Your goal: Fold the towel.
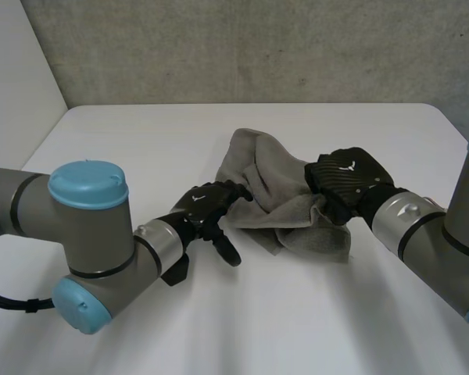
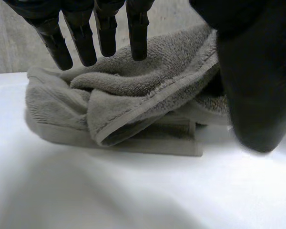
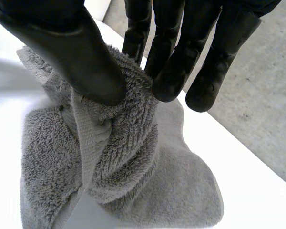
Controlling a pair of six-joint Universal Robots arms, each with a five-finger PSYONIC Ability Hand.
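Left hand (image 1: pixel 207 212) released, fingers straight, at 9 o'clock of towel (image 1: pixel 267 170). Towel bunched mid table (image 1: pixel 125 141). Right hand (image 1: pixel 348 181) pinches a fold at 3 o'clock. Best: left grabs a corner, spread flat first.

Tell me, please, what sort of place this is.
Probably a robotics lab or test bench. A bare white table stands against a plain grey wall, and the robot's left arm and right arm work on a single grey towel.
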